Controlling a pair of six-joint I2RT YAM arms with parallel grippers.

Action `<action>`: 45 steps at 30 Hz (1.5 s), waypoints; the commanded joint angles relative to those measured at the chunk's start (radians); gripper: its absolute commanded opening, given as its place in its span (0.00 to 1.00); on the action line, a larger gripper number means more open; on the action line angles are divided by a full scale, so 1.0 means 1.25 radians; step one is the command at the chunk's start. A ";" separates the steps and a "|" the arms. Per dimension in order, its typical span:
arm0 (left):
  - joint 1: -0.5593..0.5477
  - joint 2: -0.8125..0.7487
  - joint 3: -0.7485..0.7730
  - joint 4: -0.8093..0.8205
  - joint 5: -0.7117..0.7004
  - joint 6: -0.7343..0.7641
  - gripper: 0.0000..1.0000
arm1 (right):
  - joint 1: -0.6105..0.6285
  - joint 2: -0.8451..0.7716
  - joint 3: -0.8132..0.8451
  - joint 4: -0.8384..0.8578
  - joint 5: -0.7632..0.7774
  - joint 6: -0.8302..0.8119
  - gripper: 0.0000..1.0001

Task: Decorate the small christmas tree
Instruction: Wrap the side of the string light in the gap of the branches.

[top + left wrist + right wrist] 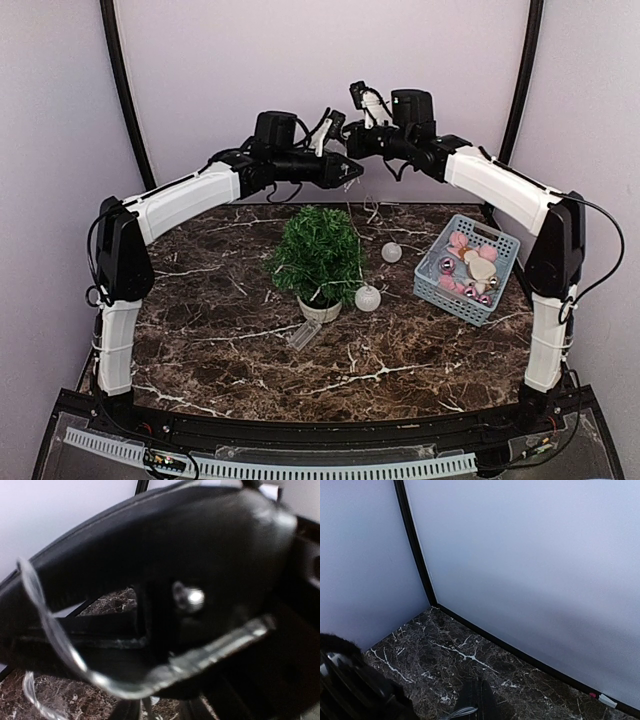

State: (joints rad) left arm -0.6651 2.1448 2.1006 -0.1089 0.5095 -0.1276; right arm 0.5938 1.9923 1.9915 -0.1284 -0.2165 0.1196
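The tree (318, 255) stands upright in its pale pot on the table (200, 300), approx centre. Near ball (368, 298) sits just beside the pot, on its right. Far ball (391, 252) lies further back, apart from the tree, btwn it & the basket (447, 296). Basket is at the right, set diagonal to the table edge, w/ pink, silver & cream ornaments inside. A clear flat packet (303, 335) lies just in front of the pot.

Both arms are up high over the back of the table, wrists close together above the tree. L gripper (350, 172) points right, in the air above & behind the treetop, not touching it. L wrist cam is blurred: a big black body fills the view, w/ a silver strand (210, 652) curving across it. L jaws: partly open.

R gripper (477, 692): jaws closed. A bit of strand shows just beside its fingers at the bottom of the R wrist cam; whether it's pinched can't be told. That cam looks down at the table's back corner & walls.
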 commanded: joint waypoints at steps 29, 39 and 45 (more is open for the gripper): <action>0.069 -0.036 0.024 0.053 -0.128 0.134 0.00 | 0.040 -0.231 -0.099 -0.245 0.131 -0.034 0.00; 0.079 -0.046 -0.028 0.073 -0.124 0.151 0.00 | 0.050 -0.236 -0.137 -0.271 0.096 -0.001 0.00; 0.082 -0.130 -0.187 0.211 -0.119 0.169 0.00 | 0.061 -0.273 -0.149 -0.303 0.007 0.018 0.00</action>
State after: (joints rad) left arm -0.5926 2.1227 1.9865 0.0132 0.3820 0.0601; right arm 0.6533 1.7332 1.8091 -0.4816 -0.1211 0.1139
